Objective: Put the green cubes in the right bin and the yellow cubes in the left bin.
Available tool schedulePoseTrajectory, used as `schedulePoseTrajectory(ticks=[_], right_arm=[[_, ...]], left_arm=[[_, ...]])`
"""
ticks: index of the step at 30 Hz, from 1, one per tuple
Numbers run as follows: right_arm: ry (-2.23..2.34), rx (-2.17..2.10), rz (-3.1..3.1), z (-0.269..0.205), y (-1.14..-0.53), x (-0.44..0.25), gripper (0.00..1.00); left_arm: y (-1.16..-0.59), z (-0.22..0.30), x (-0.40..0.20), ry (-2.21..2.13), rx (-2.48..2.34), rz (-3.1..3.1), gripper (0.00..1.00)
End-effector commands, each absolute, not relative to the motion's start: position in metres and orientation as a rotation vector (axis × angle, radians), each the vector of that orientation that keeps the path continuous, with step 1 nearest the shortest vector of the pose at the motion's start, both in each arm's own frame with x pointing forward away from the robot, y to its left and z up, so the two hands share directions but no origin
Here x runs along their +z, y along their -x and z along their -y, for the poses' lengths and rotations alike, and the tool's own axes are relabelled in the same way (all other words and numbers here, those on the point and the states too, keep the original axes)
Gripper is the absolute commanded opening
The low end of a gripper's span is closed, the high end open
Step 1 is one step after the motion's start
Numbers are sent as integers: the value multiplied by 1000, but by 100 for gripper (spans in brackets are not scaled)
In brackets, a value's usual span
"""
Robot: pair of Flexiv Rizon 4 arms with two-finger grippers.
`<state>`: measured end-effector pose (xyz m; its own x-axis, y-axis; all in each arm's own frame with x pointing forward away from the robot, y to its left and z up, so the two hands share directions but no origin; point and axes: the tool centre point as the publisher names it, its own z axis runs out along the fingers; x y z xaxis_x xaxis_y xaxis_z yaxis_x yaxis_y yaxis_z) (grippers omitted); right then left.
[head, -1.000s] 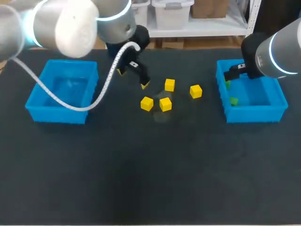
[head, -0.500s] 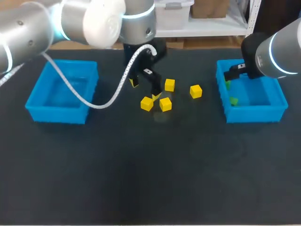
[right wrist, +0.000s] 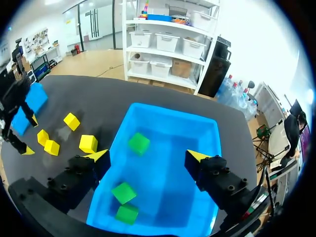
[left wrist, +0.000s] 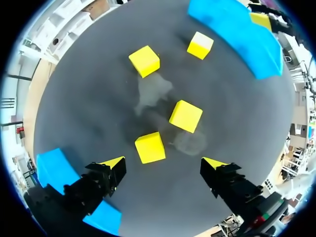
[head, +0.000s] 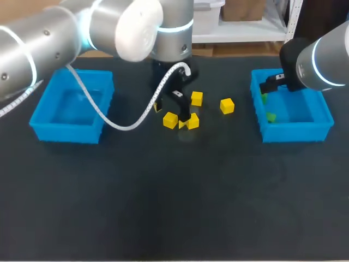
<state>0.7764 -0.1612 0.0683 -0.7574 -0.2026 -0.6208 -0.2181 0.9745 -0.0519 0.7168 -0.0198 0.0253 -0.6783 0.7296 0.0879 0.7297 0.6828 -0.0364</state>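
Presently: left gripper (left wrist: 164, 161) wide, empty, over yellow cubes (left wrist: 149, 147); right gripper (right wrist: 147, 155) wide, empty, above right bin (right wrist: 173, 112) holding three green cubes (right wrist: 138, 142).

Four yellow cubes (head: 170, 119) are plain and bright against the matt black tabletop (head: 174, 207); three green cubes (right wrist: 139, 143) show in the sky-blue right bin (head: 294, 134); the left bin (head: 65, 134) is the same blue; the left gripper (left wrist: 164, 161) and right gripper (right wrist: 148, 155) are black, yellow-tipped
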Motion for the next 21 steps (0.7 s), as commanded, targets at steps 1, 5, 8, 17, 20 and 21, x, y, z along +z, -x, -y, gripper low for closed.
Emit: schedulePoseTrajectory(ticks=[1, 5, 8, 17, 20, 21], right_arm=[[293, 30, -2448, 161, -776, 68, 100], [293, 30, -2448, 161, -776, 68, 100], [293, 30, -2448, 161, -776, 68, 100], [293, 30, -2448, 161, -776, 68, 100], [293, 30, -2448, 161, -776, 68, 100], [293, 30, -2448, 161, -776, 68, 100]], left_arm=[[-722, 25, 16, 1190, -34, 2768, 100], [-727, 20, 2, 1127, -61, 2785, 100], [-732, 17, -4, 1098, -71, 2795, 100], [-739, 12, -12, 998, -129, 2886, 10], [-740, 12, -12, 986, -116, 2907, 0], [-740, 12, -11, 987, -117, 2909, 0]])
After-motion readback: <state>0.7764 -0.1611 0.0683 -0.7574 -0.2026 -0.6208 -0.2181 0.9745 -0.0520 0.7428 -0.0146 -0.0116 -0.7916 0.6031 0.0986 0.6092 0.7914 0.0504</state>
